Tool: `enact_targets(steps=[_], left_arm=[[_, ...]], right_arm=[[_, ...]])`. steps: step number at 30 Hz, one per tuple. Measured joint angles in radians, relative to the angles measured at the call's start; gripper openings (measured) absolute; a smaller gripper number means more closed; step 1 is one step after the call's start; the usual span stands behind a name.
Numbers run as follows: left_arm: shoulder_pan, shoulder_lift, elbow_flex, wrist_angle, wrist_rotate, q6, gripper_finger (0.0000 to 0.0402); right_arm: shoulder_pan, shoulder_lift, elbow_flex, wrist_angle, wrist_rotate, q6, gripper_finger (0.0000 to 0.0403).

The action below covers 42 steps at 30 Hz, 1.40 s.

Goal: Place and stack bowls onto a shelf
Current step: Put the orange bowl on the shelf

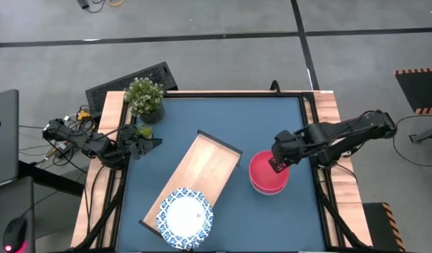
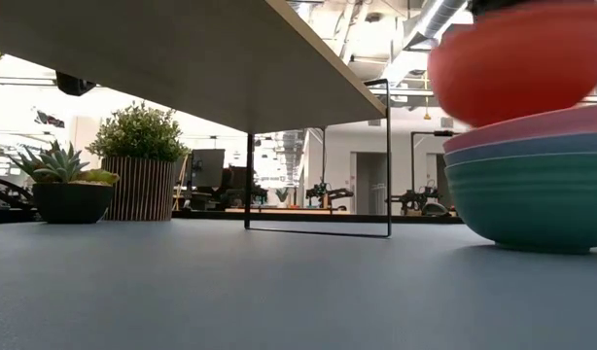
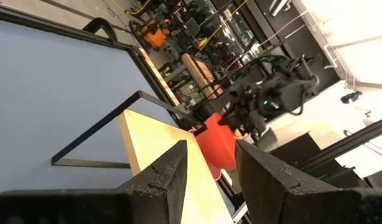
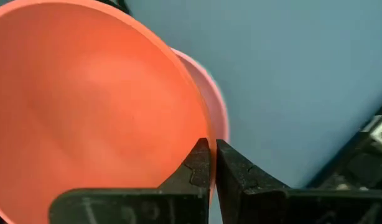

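Right gripper [image 4: 210, 163] fingers pinch the plain red bowl's [image 4: 91, 106] rim above stacked pink, grey-blue, teal bowls [image 2: 537, 175]; left gripper's [image 3: 209, 177] fingers parted.

A dark blue matte tabletop [image 1: 272, 211] with pale wooden side strips [image 1: 328, 112] stands on a grey concrete floor [image 1: 216, 63] crossed by dark seam lines [image 1: 202, 36]. At the tabletop's far left corner sit a leafy green plant in a ribbed dark round pot [image 1: 144, 98] and, just beside it, a small spiky succulent in a low black pot [image 2: 65, 190]. Beyond the far edge lies a black perforated panel [image 1: 135, 79]. Orange-and-black hazard tape [image 1: 420, 72] marks the floor at the right. Behind the table, the room is bright and white-walled, with ceiling strip lights [image 2: 439, 15] and cluttered workbenches [image 2: 318, 194].
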Motion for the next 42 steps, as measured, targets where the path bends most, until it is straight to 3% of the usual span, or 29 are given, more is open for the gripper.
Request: enact_targets(steps=[10, 27, 34, 42], left_arm=[[0.0, 0.0, 0.0, 0.0, -0.005, 0.006, 0.0121], [0.0, 0.0, 0.0, 0.0, -0.007, 0.002, 0.0121], [0.0, 0.0, 0.0, 0.0, 0.003, 0.0, 0.0121], [0.0, 0.0, 0.0, -0.025, 0.003, 0.001, 0.0121]], right_arm=[[-0.04, -0.008, 0.206, 0.092, 0.037, 0.043, 0.0028], [-0.265, 0.517, 0.752, 0.102, -0.088, -0.399, 0.0028], [-0.294, 0.654, 0.84, 0.072, -0.207, -0.478, 0.0028], [-0.302, 0.718, 0.84, 0.044, -0.212, -0.49, 0.0028]])
